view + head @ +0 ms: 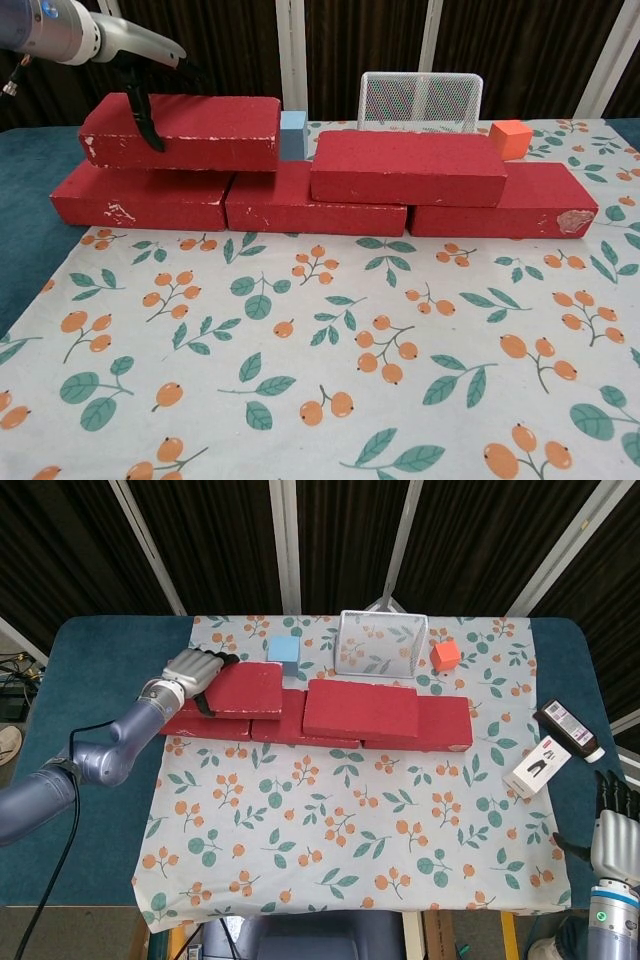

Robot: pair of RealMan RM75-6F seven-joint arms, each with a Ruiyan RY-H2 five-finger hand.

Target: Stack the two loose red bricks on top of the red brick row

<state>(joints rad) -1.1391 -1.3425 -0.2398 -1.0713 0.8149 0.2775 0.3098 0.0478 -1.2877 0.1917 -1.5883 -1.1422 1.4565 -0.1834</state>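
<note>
Head view: my left hand (192,669) grips the left end of a loose red foam brick (240,687), now over the left of the red brick row (330,725). My right hand (612,832) idles at the worktop edge, fingers apart, holding nothing.

Chest view: the brick is still just above the row, a second stacked red brick (408,167) just beside. Risk: it overhangs the seam; an uneven release could tip it.

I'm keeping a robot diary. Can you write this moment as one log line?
left hand: grips brick | brick: just above row's left end | second brick: placed | right hand: idle
</note>
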